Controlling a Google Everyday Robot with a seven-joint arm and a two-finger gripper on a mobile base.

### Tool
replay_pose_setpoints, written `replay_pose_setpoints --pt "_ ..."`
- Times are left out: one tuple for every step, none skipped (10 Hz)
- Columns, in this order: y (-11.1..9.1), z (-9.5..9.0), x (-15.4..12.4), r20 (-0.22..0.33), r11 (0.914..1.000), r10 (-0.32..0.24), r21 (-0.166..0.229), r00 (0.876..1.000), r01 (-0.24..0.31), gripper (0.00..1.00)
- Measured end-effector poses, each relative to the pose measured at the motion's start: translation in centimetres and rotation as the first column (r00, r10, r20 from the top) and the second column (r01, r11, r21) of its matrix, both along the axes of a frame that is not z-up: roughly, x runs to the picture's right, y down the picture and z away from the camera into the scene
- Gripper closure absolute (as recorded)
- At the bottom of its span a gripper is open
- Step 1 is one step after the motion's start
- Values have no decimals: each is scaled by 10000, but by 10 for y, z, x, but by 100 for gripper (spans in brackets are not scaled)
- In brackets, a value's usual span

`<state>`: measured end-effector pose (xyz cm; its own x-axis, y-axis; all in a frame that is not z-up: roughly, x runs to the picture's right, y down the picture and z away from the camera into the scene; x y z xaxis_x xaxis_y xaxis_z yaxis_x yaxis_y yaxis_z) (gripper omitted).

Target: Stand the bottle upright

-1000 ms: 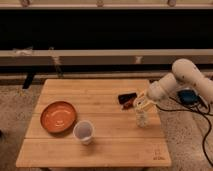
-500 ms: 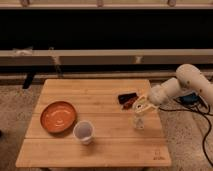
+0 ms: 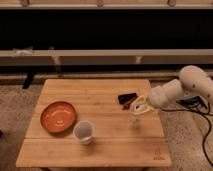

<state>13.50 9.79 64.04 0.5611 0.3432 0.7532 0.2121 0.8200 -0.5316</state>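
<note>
My gripper (image 3: 140,106) holds the top of the small clear bottle (image 3: 135,120). The bottle looks like it is hanging from my gripper above the wooden worktop (image 3: 100,147), near the edge where my arm reaches in, just beside a dark red-and-black flat thing (image 3: 127,99). My jaws are nearly shut and seem to be pinching the cap. I think the standing-up step is nearly done. Next I should set it down, let go softly and lift straight up, so the bottle does not tip. The white cup (image 3: 83,132) sits well apart.
</note>
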Motion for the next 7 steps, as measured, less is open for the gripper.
replay_pose_setpoints --pt "2 2 -2 66 10000 13 -53 10000 -12 86" --pt "6 5 -5 196 9998 -27 -185 9998 31 86" --pt "8 8 -9 301 9995 -80 -289 9995 88 86" --pt "11 11 -10 369 9991 -119 -390 9992 133 86" --pt "15 15 -12 453 9984 -173 -522 9988 197 86" --pt "18 18 -14 516 9977 -207 -627 9985 240 85" --pt "22 21 -15 577 9968 -208 -765 9981 252 80"
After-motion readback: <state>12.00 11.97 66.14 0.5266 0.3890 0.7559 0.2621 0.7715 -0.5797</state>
